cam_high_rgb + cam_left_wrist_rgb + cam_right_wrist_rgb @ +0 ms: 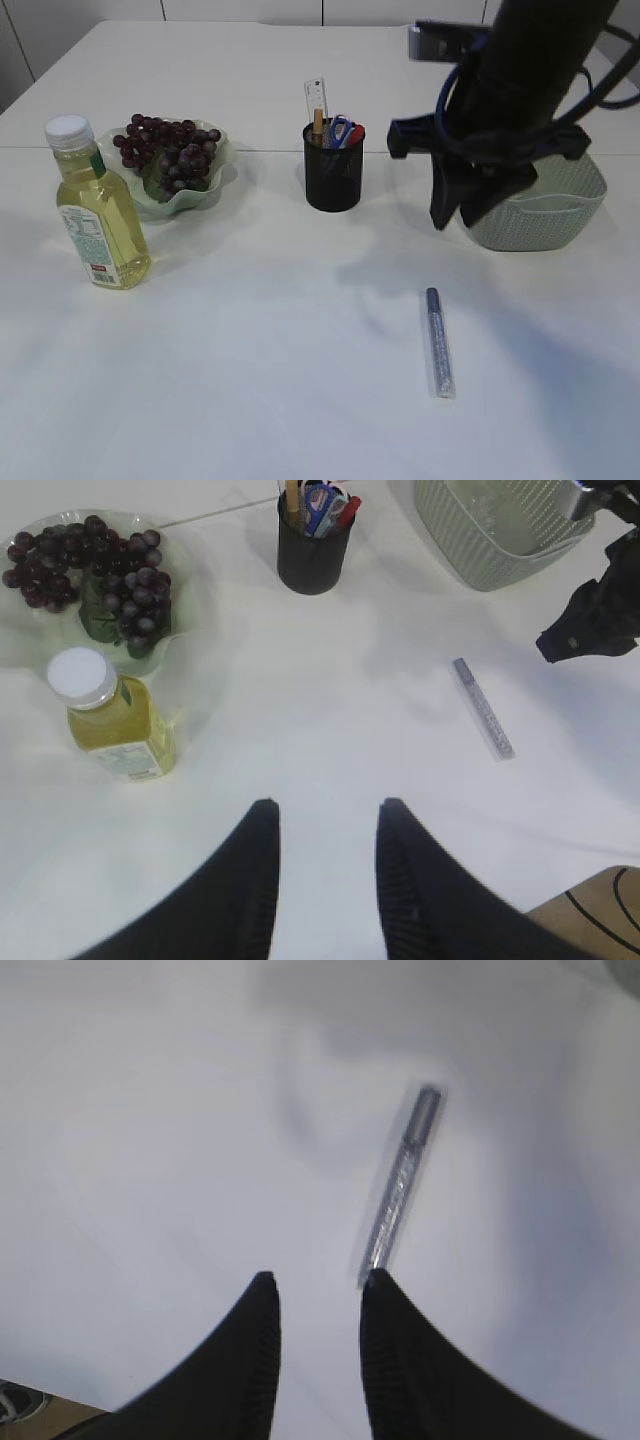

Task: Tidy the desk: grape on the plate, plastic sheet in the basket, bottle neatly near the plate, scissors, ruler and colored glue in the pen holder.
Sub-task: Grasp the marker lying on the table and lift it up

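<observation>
On table, glue pen lengthwise, cap seemingly rearward

Front slant view; downward wrist cameras

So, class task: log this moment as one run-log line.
silver glitter glue pen: lying on table | green ruffled plate: grapes on it | right claw: open, above pen | left claw: open, empty
</observation>
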`<state>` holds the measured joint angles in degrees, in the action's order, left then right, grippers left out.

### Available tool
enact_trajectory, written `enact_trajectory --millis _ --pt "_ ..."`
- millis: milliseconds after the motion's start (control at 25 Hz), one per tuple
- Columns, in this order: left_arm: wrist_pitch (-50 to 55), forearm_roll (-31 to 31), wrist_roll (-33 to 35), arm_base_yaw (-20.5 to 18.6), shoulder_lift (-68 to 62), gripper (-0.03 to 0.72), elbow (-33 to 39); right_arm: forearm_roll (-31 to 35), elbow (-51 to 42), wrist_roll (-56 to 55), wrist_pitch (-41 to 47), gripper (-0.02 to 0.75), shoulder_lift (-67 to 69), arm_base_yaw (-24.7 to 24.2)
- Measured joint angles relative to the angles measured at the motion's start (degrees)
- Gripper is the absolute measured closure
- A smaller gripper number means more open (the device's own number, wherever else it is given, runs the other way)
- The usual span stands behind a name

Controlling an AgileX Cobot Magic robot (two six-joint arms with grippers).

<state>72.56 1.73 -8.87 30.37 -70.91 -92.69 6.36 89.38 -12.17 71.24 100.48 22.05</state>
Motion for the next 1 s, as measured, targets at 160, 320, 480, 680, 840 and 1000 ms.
enact_trajectory --millis 160,320,480,680,840,1000 --pt "0.1 0.0 0.0 0.0 4.6 0.445 4.1 -0.8 -8.1 -3.2 -0.3 0.499 0.0 0.0" --pt "0.1 -0.1 0.0 0.0 5.6 0.445 4.8 0.0 -15.9 -3.8 -1.0 0.499 -0.1 0.0" --pt "0.1 0.0 0.0 0.0 5.7 0.445 4.9 3.5 -20.9 -4.0 -6.9 0.499 -0.1 0.0" --pt "0.1 0.0 0.0 0.0 5.7 0.445 4.9 6.3 -21.6 -5.0 -16.1 0.499 -0.1 0.0" --pt "0.1 0.2 0.0 0.0 5.7 0.445 4.9 6.4 -21.6 -5.2 -18.6 0.499 0.8 0.0" --pt "0.1 0.3 0.0 0.0 5.7 0.445 4.9 5.7 -21.3 -5.3 -18.9 0.499 3.5 0.0"
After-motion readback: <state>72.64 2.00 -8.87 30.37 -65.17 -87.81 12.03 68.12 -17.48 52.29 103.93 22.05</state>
